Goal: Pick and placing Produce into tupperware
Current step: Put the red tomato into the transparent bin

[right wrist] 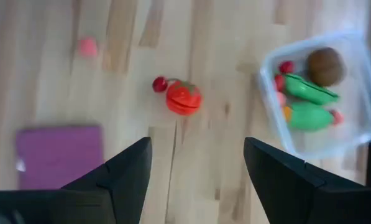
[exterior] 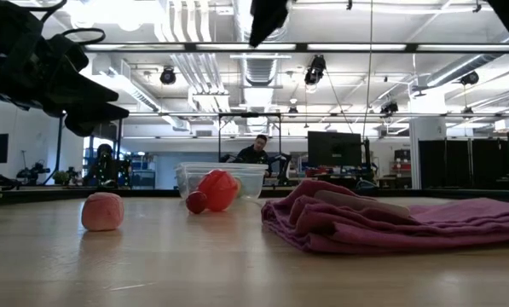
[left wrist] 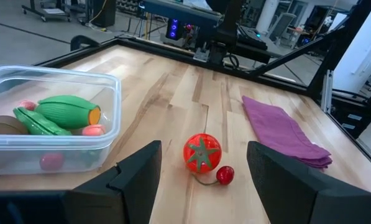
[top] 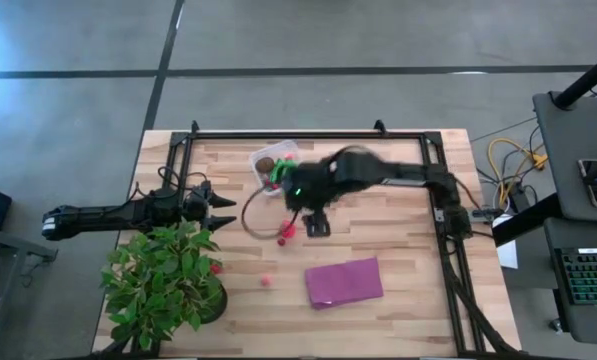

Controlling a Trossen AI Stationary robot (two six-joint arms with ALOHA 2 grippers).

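Purple cloth [exterior: 390,220] lies bunched closest to the low camera, on the right of the wooden table [top: 408,240], with a pink ball [exterior: 102,211] well apart from it on the left. Farther back sit a red tomato [exterior: 218,189] and a small red berry [exterior: 196,202] touching it, both just in front of the clear tupperware [exterior: 252,177]. From above, the tupperware [top: 266,157] stands near the far edge of the table, left of centre, and already holds two green oblong pieces [right wrist: 309,102], a brown ball [right wrist: 325,66] and some small red and pink bits. The right gripper [top: 315,222] hangs above the table just beside the tomato [top: 286,229], between the tupperware and the cloth [top: 344,282]; its fingers [right wrist: 126,177] are spread apart with nothing between them. The left gripper [top: 218,205] waits at the left side by a leafy potted plant [top: 168,280], its fingers [left wrist: 135,180] also apart and holding nothing.
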